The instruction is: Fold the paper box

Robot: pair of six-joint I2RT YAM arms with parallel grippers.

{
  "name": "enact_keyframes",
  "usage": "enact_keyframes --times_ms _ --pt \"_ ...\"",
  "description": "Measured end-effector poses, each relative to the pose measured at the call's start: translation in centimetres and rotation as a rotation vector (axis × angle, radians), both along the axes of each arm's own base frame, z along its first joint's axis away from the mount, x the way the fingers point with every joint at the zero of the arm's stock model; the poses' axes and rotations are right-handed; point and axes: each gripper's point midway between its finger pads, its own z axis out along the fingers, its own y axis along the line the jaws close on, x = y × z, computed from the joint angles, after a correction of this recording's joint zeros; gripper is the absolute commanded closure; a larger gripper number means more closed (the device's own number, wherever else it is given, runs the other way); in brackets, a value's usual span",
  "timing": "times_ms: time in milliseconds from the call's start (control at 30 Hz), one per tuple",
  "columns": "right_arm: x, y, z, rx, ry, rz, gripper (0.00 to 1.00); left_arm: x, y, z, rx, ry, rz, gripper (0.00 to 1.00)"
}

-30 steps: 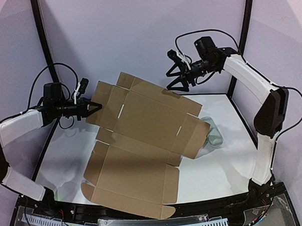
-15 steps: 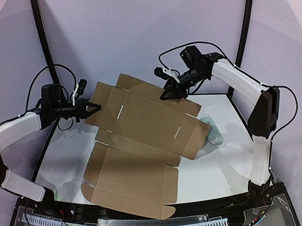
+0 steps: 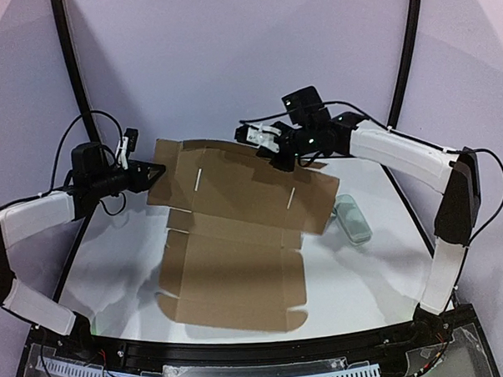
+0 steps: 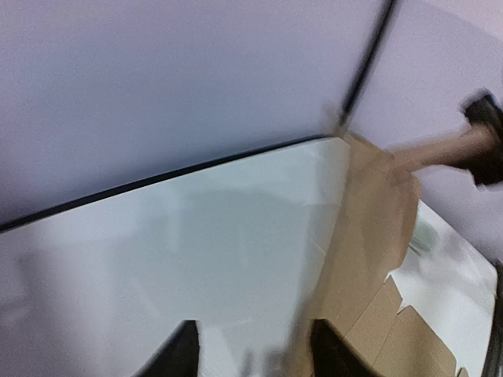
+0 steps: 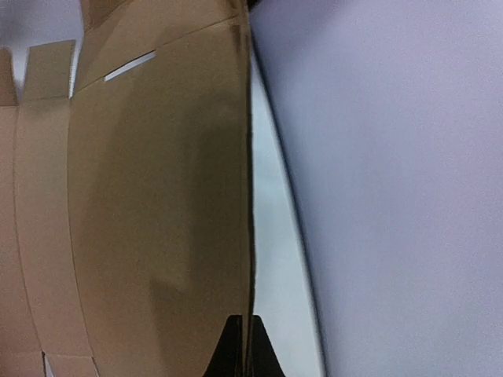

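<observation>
Matt brown cardboard paper box, smooth white table

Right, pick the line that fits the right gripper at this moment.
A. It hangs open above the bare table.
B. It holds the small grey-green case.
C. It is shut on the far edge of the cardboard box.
C: the right wrist view shows the right gripper pinched shut on the edge of the paper box, while the grey-green case lies apart from it, ungripped.

Brown paper box unfolded, far half raised.
</observation>
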Motion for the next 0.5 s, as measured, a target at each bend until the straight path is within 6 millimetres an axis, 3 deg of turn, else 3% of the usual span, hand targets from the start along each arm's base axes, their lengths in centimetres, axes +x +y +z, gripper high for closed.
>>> enact_keyframes --times_ms 33,67,200,300,500 --pt "0.5 0.2 0.1 -0.015 -0.066 -0.031 1.00 1.0 0.6 -0.2 -0.008 0.007 0.056 0.05" --pt "1.7 0.2 0.3 -0.043 -0.160 -0.083 1.00 2.0 1.3 -0.8 -0.019 0.032 0.122 0.02" --pt "3.8 0.9 1.5 -0.094 -0.320 -0.181 1.00 4.0 2.5 -2.1 -0.034 0.125 0.235 0.01" --pt "5.4 0.4 2.1 -0.109 -0.396 -0.257 1.00 4.9 3.6 -1.9 -0.065 0.166 0.332 0.01" --pt "5.8 -0.1 0.4 -0.127 -0.412 -0.307 1.00 4.5 4.6 -3.9 -0.125 0.279 0.425 0.01"
